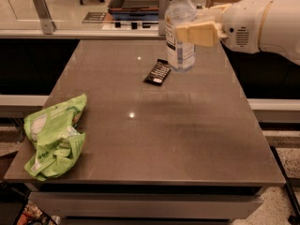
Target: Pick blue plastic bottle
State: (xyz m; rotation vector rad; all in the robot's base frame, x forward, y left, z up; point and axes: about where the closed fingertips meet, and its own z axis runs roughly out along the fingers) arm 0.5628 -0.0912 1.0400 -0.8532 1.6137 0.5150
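The blue plastic bottle [178, 46] is clear with a white cap and a white label. It hangs upright in the air above the far right part of the brown table [187, 139]. My gripper [191, 28] comes in from the right and is shut on the bottle's upper body; one tan finger [200, 33] lies across its front. The white arm stretches off to the right edge.
A flat black packet [157, 72] lies on the table just left of and below the bottle. A crumpled green bag [54, 135] sits at the near left edge. A counter with trays and posts runs behind the table.
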